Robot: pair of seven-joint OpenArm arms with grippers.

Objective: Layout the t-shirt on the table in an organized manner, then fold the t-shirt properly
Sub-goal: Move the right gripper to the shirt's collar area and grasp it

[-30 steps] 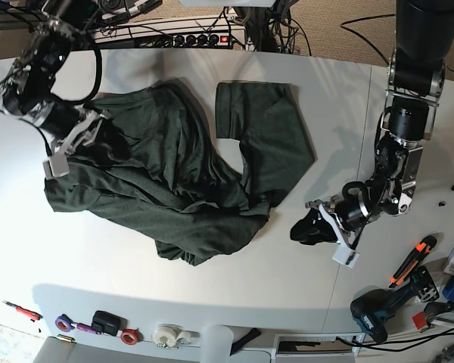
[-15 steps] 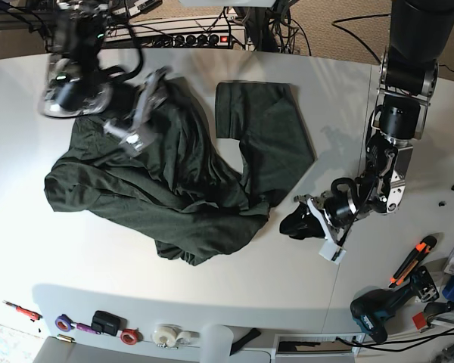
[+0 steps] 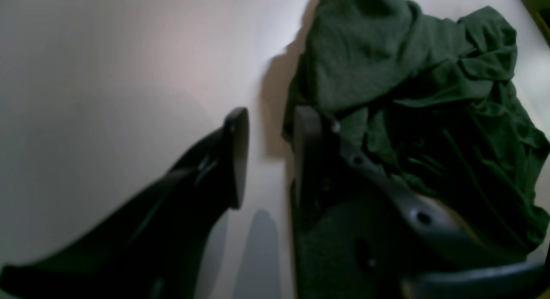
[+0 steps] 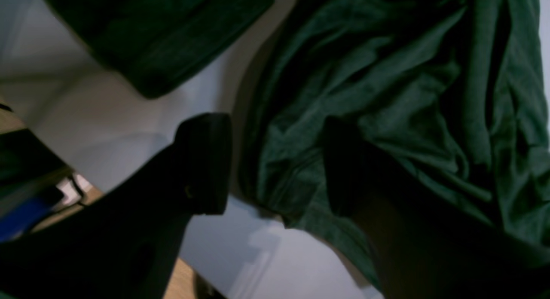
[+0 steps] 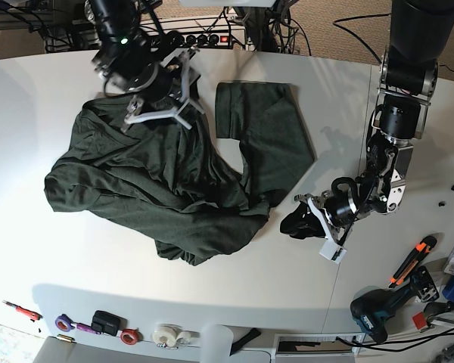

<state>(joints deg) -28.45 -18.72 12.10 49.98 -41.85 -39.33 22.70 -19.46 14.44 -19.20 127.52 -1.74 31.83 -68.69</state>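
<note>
The t-shirt lies crumpled on the table — right gripper above its far edge, left gripper just beside its near right corner.

A robotics lab or workshop: 2 black robot arms work over a large white smooth table. A teal cordless drill and orange-handled cutter lie near right, tape rolls along the near edge, a black power strip with cables at far.
</note>
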